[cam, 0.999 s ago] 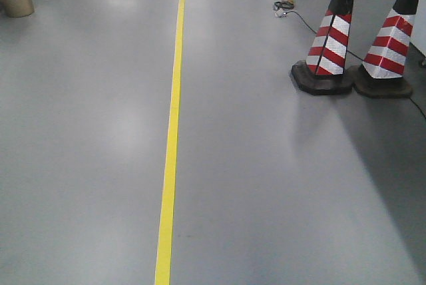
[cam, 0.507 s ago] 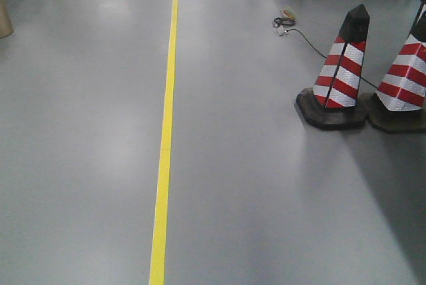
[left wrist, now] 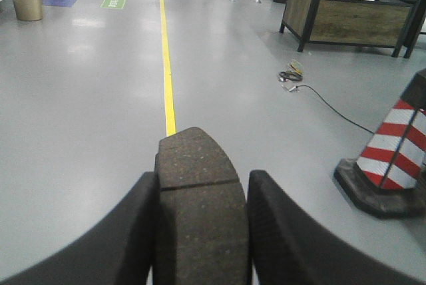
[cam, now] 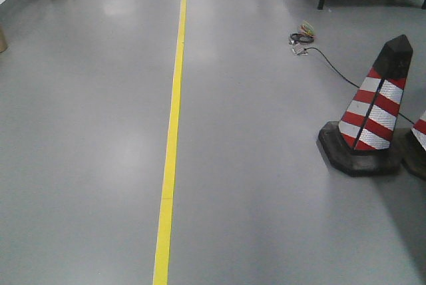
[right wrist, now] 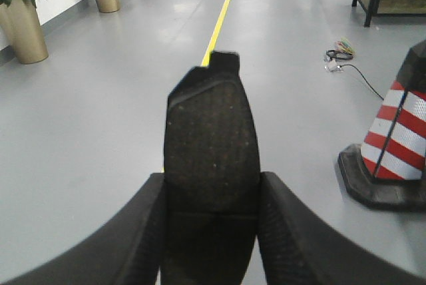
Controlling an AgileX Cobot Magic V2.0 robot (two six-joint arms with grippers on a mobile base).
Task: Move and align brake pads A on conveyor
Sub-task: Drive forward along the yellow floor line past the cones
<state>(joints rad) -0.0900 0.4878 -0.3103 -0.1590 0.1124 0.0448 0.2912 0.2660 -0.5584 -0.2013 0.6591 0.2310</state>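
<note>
My left gripper (left wrist: 200, 188) is shut on a brake pad (left wrist: 198, 172), a flat grey-brown oblong with a thin groove across it, sticking forward between the black fingers (left wrist: 133, 218). In the right wrist view my right gripper (right wrist: 212, 188) is shut on a second, darker brake pad (right wrist: 212, 132) whose end tab points ahead. Both pads hang above a grey floor. The conveyor is out of view in every frame. Neither gripper shows in the front view.
A yellow floor line (cam: 174, 118) runs ahead. A red-and-white striped cone (cam: 373, 115) stands at the right, a second one at the frame edge. A black cable (cam: 333, 65) lies on the floor. A dark wooden crate (left wrist: 353, 12) and gold planters (right wrist: 26, 28) stand farther off.
The front view has shifted: the cones slid right and nearer, the second now nearly out of frame, and the crate and cable came closer.
</note>
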